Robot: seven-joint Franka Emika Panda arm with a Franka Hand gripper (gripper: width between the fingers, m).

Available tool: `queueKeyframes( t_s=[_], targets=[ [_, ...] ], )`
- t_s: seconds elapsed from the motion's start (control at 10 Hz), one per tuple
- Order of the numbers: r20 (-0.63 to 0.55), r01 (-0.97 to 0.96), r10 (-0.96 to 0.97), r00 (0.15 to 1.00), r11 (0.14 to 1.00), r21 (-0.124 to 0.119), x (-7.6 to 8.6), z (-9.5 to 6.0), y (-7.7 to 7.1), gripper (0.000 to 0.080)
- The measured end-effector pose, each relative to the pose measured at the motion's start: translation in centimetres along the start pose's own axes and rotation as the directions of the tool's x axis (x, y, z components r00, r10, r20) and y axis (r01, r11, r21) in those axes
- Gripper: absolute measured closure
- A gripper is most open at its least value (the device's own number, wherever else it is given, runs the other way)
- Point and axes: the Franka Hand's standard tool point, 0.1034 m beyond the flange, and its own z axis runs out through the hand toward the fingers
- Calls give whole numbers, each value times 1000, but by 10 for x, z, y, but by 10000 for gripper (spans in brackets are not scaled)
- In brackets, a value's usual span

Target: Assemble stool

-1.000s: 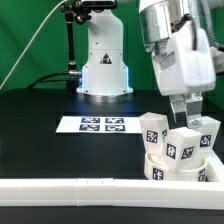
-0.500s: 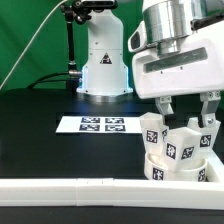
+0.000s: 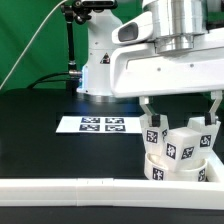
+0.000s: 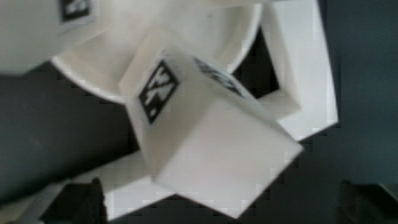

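Observation:
The stool's round seat disc (image 3: 178, 168) lies at the exterior view's right with three short tagged legs (image 3: 186, 139) standing on it. My gripper (image 3: 183, 111) hangs just above them, open wide, one finger (image 3: 148, 110) on each side of the front leg, holding nothing. In the wrist view a white leg (image 4: 214, 140) with a black-and-white tag fills the middle, and the seat disc's rim (image 4: 107, 75) shows behind it. My gripper (image 4: 228, 203) straddles that leg, with its dark fingers (image 4: 71, 200) at the frame corners and apart from the leg.
The marker board (image 3: 100, 124) lies flat on the black table mid-scene. The long white L-shaped rail (image 3: 60, 186) runs along the front edge and wraps beside the seat (image 4: 306, 70). The arm's base (image 3: 100, 65) stands at the back.
The hand has turned about its vertical axis, now broadside to the exterior camera. The fingers, still as wide apart over the legs as before, now show side by side.

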Motion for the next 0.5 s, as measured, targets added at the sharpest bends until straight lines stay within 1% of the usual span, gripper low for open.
queueKeyframes(
  t_s=[0.1,0.3,0.5],
  targets=[
    [10,125,-125,992,992,-2,0,1,4,150],
    [37,324,-323,946,946,-13,-4,3,6,150],
    [41,376,-375,926,926,-22,-3,3,9,150]
  ],
)
